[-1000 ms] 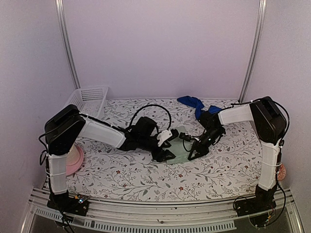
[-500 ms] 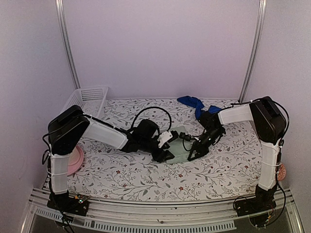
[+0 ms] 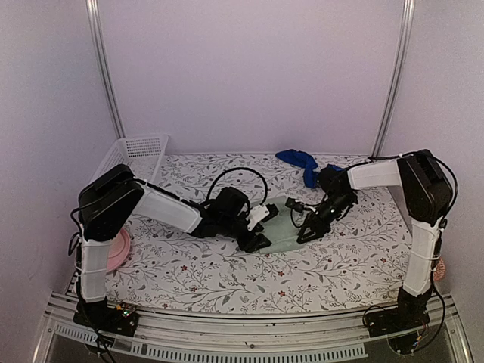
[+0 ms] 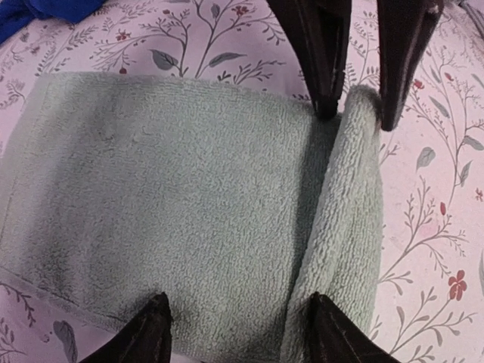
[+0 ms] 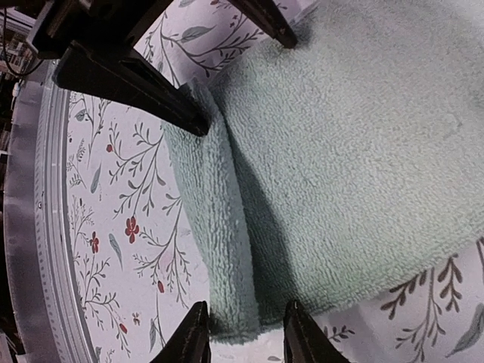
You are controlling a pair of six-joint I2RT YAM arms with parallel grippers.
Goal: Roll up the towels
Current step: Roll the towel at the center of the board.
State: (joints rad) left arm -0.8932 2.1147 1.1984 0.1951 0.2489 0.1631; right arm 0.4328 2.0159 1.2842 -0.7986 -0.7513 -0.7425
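Observation:
The pale sage-green towel [image 3: 282, 224] lies flat mid-table, and its near edge [image 4: 349, 204] is turned over into a narrow roll. My left gripper [image 4: 238, 327] is open. Its tips rest on the towel's left end, one tip beside the roll and the other on the flat part. My right gripper [image 5: 243, 338] is open at the other end, and its fingers [image 4: 321, 53] straddle the roll [image 5: 219, 249] with a small gap on one side. The royal-blue towel [image 3: 303, 162] lies bunched at the back of the table, behind the right arm.
A white plastic basket [image 3: 138, 150] stands at the back left corner. A pink plate [image 3: 116, 250] lies beside the left arm's base. The floral tablecloth [image 3: 227, 280] covers the table. Metal posts rise at both back corners.
My right gripper's jaws have spread off the rolled edge, and the gripper has moved slightly back and to the right. The left gripper's jaws have narrowed a little and stayed in place.

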